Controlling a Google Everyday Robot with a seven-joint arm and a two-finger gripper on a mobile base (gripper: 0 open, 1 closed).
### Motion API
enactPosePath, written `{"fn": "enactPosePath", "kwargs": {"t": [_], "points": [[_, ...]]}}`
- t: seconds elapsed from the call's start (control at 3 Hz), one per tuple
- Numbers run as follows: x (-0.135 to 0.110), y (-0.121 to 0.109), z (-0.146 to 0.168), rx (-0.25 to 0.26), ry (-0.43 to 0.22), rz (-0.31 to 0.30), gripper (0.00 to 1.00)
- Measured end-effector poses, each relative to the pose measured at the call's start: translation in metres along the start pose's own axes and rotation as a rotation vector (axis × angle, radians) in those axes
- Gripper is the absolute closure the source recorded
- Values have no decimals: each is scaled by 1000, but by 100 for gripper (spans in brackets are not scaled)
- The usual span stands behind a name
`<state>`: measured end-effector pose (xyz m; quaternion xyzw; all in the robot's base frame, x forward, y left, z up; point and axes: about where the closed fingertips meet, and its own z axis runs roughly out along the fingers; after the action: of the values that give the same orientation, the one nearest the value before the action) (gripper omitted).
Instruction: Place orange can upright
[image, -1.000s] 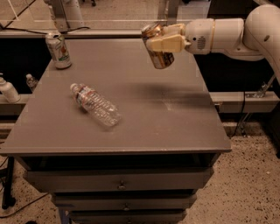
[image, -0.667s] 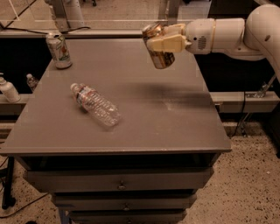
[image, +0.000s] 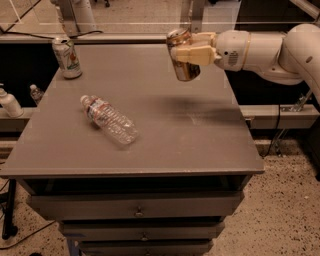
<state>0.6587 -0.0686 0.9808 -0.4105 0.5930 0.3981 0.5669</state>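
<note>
The orange can (image: 184, 69) is a small metallic orange-gold can with a silver top. It hangs in the air above the far right part of the grey table (image: 165, 145), tilted a little with its top up and to the left. My gripper (image: 189, 48) reaches in from the right and is shut on the can, with pale fingers (image: 192, 52) across its upper half. A dark shadow lies on the table below it.
A white can with green and red print (image: 67, 57) stands upright at the far left corner. A clear plastic water bottle (image: 108, 119) lies on its side left of centre. The table has drawers below. Small bottles (image: 9, 102) stand off the left edge.
The gripper and the orange can have shifted very slightly to the right; the rest has not moved.
</note>
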Motion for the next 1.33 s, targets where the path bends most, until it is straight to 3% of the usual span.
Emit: {"fn": "enactPosePath", "kwargs": {"t": [0.67,1.33], "points": [[15,2,-21,23,-76,-38,100],[60,8,-45,36,-152,-30,100]]}}
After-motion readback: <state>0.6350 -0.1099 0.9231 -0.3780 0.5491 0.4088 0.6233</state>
